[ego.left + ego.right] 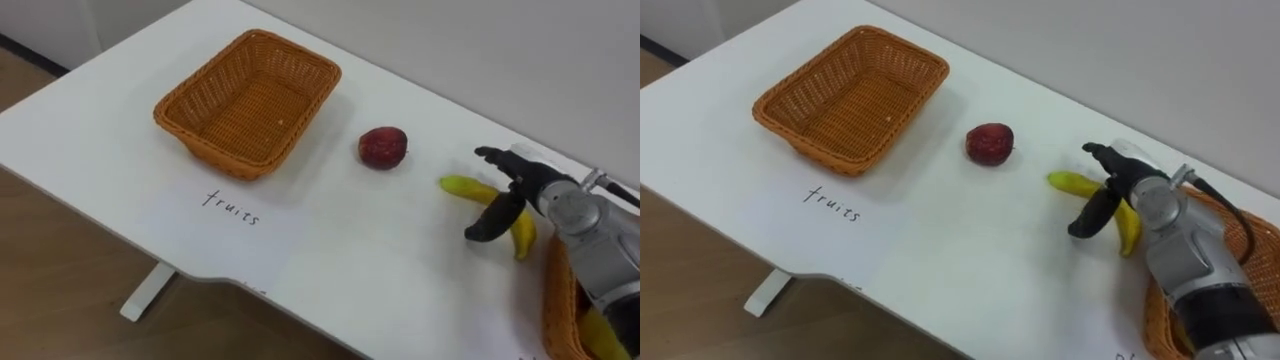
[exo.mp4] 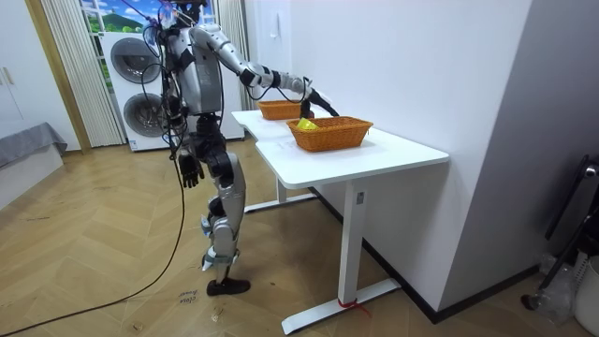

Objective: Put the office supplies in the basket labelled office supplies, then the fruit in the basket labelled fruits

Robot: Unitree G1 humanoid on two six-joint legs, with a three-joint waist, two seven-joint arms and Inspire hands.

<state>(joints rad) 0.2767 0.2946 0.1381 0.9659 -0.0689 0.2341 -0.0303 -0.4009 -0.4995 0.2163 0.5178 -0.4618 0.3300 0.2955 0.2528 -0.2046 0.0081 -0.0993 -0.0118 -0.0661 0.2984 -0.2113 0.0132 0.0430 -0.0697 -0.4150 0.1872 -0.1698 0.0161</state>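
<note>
One banana (image 1: 462, 186) lies on the white table (image 1: 380, 260) beneath the robot's right hand (image 1: 528, 186), whose fingers are spread wide and grip nothing. Left of the hand sits a red apple (image 1: 383, 147), further left a wicker basket (image 1: 248, 100). Another basket (image 1: 556, 300) sits behind the hand, under the forearm. The left hand (image 2: 190, 171) hangs by its side.

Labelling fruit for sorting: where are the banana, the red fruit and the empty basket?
banana (image 1: 462, 186): left eye view, its yellow end.
red fruit (image 1: 383, 147): left eye view, its middle.
empty basket (image 1: 250, 105): left eye view, its bare bottom.
</note>
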